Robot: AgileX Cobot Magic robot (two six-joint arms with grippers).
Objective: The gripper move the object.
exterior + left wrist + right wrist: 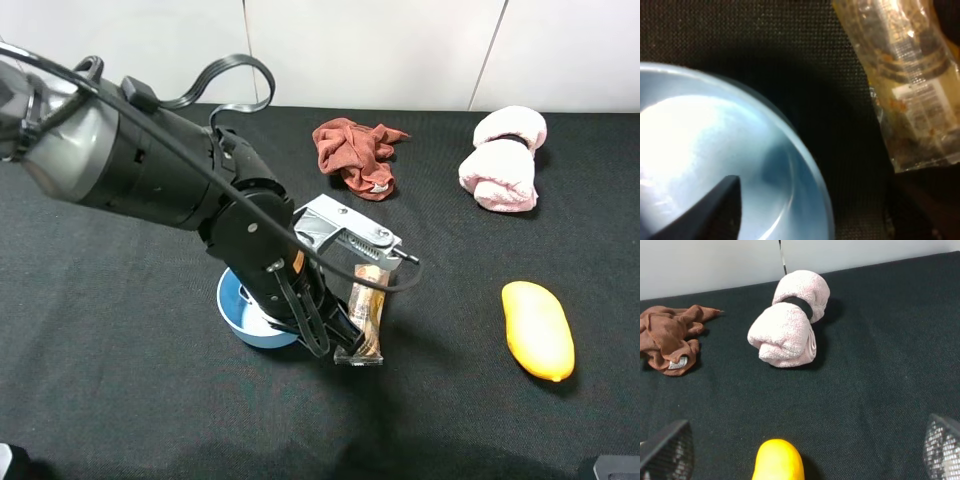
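**Left arm directly over the bowl, jaw tip inside the rim**

Black cloth-covered table (120,400) across the whole scene, white wall behind. Bulky black left robot arm with silver metal block (180,190) reaching in from the left of the high view, angled down toward table centre. Left gripper (318,335) down at the round light-blue plastic bowl (240,312), bowl mostly hidden under the wrist in the high view. On the left wrist view, one dark finger (715,210) inside the bowl's pale interior, rim (810,165) curving just past it; other finger dimly visible outside the bowl, by the packet's end. Jaws apparently parted, no clamp on the rim seen; nothing held as far as visible. Bowl resting flat on the cloth, near table centre, under and slightly left of the gripper.

Key relation: bowl straight below the left gripper, round so no long axis to align; rim wall next to the inside finger the only grasp point. Left arm far nearer than the right.

Clear-wrapped snack bar packet (365,315) just beside the bowl on its right, apart by a thin strip of cloth, long axis running away from the camera; likely to be nudged if the bowl slides right.

Right gripper (800,455) well apart, fingers spread wide, empty, held high on the near side of the yellow mango-shaped object (538,330). Rolled pink towel with black band (503,158) and crumpled rust-brown cloth (355,152) far back, clear of the work.
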